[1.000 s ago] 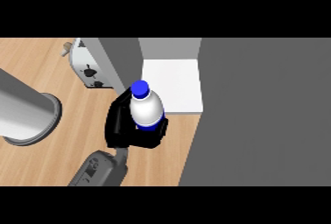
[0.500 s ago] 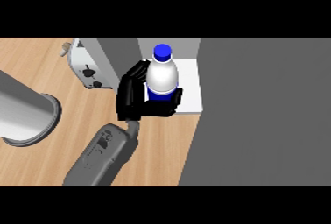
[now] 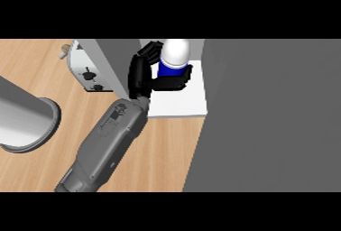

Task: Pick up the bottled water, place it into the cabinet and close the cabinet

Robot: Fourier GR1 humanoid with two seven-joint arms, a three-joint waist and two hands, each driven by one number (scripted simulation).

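Bottled water (image 3: 174, 56) at about 12 o'clock in the head view, over the white cabinet shelf (image 3: 178, 103); the top of the bottle runs out of view at the upper edge. Body whitish, with a blue band low on it. No brand, label text or other writing can be read on the bottle or anywhere else.

Left hand (image 3: 148, 74): black, curled round the bottle. Fingers (image 3: 148, 50) wrap its 9 o'clock side, thumb (image 3: 174, 82) crosses under the blue band at the 6 o'clock side. Closed on the bottle, holding it upright. Whether the bottle's base touches the shelf cannot be told; the hand hides it.

Grey forearm (image 3: 106, 146) runs from about 7 o'clock up toward the hand, lying over the wooden counter (image 3: 40, 67).

Cabinet door (image 3: 266, 117): large grey panel filling the 3 o'clock side, standing just beside the shelf's right edge. A second grey panel (image 3: 114, 65) stands at the shelf's left, close beside the hand's back.

Toaster (image 3: 85, 67): pale, with dark knobs on its side, at about 10 o'clock, just left of that grey panel.

Grey cylinder (image 3: 20, 119) at 9 o'clock, large, cut off by the left edge; what it is cannot be told. No right hand is seen.
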